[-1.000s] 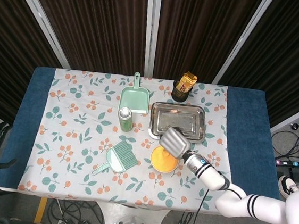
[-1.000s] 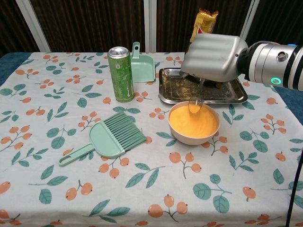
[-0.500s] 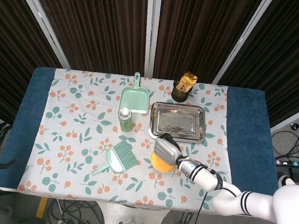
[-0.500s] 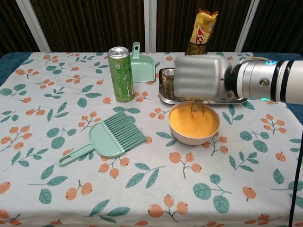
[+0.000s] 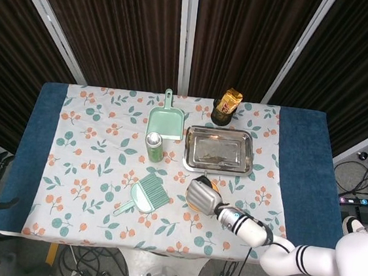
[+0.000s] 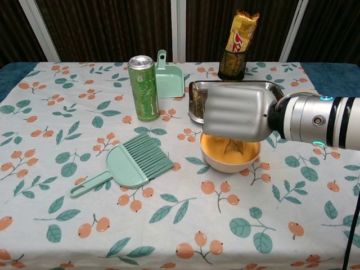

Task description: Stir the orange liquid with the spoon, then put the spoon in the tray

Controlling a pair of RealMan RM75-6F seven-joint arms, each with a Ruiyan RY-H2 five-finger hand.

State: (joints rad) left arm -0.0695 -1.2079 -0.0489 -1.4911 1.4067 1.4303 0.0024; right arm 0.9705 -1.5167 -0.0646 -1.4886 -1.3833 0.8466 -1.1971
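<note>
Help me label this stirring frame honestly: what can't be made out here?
- Spoon handle and grip: hidden under the right hand in the chest view; only the spoon tip shows.
- Bowl: mostly covered by that hand in the head view.
- Tray middle: blocked in the chest view.
- Left hand: in neither view.

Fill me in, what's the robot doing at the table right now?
The right hand hangs over the bowl of orange liquid, with the clear spoon dipped into it below the hand. The grip itself is hidden behind the hand, so I can't tell how it holds the spoon. The tray sits just behind the bowl with no spoon in it, so that step isn't done. The left hand isn't in view.
</note>
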